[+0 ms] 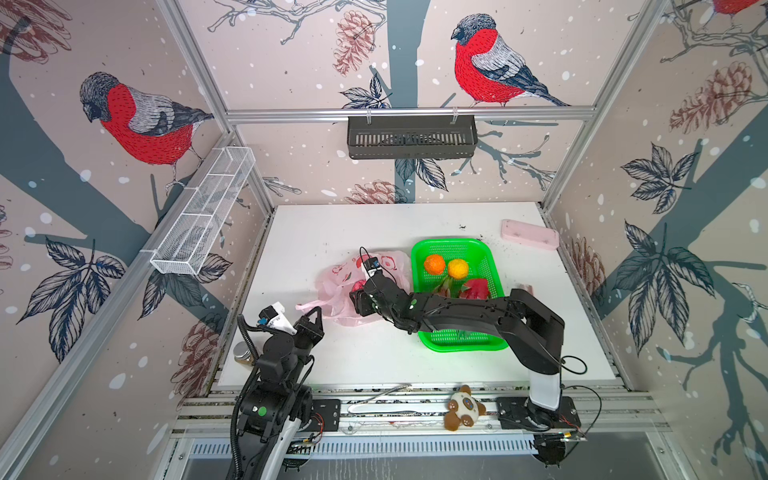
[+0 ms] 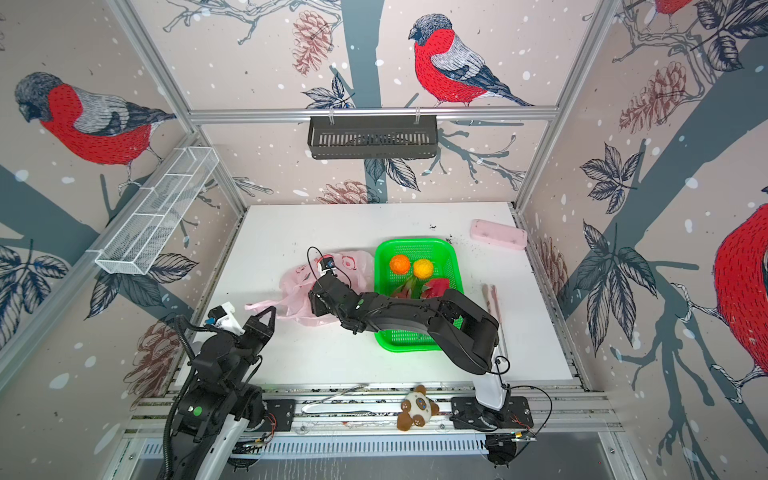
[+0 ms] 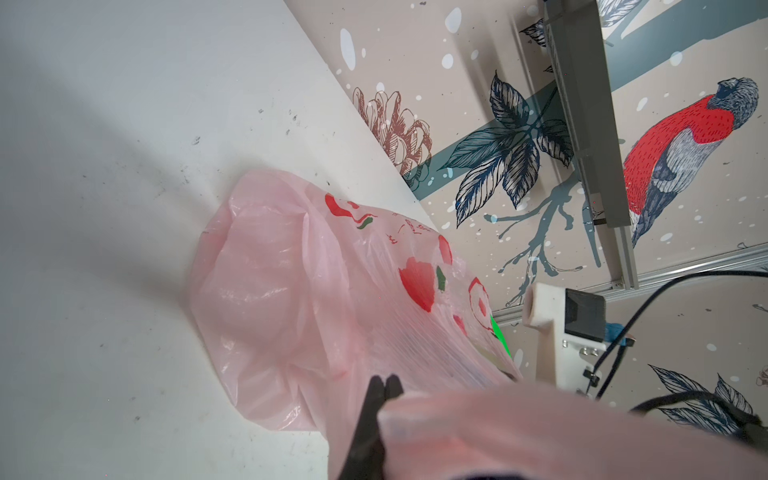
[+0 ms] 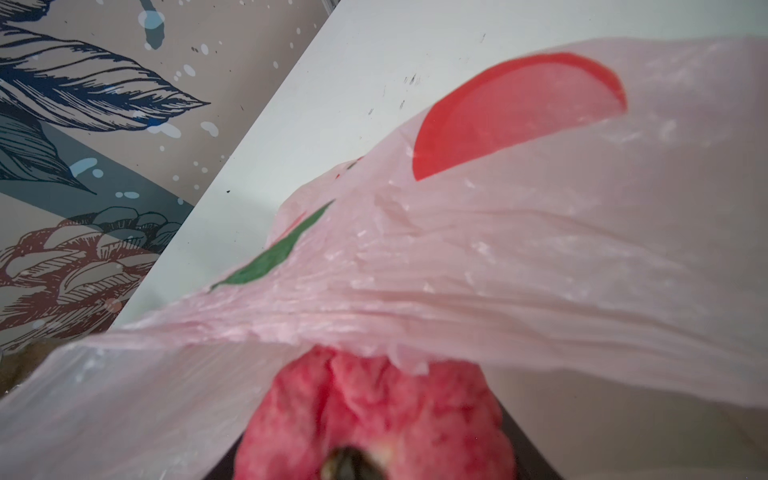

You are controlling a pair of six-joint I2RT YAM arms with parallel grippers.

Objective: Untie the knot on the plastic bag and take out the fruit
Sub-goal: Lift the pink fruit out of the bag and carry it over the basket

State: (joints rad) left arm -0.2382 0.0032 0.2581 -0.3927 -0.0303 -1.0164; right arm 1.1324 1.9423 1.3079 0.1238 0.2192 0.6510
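White table (image 1: pixel 291 232) carries everything. Green basket (image 1: pixel 453 242) sits right of centre w/ four pcs of the fruit in it: two magenta dragon fruits (image 1: pixel 476 289) on the near side, two oranges (image 1: pixel 434 264) behind them.

Just left of the basket lies the plastic bag (image 1: pixel 332 286). It's prob. near weightless, limp, crinkly and slippery, w/ film that stretches before it tears. Best taken at a bunched rim or handle, not the flat side. It's translucent pink w/ red fruit prints and green leaves, slumped, mouth facing the arms. No knot can be made out (looks undone already).

Left gripper (image 1: pixel 316 312) is clenched on a strip of the bag's near edge, film pulled taut from it. Right gripper (image 1: pixel 357 293) reaches into the mouth, jaws grasping the small bumpy pink-red fruit (image 4: pixel 374 415), the last pc inside as far as shows. That one looks light, firm but bruisable, so hold it gently across its middle.
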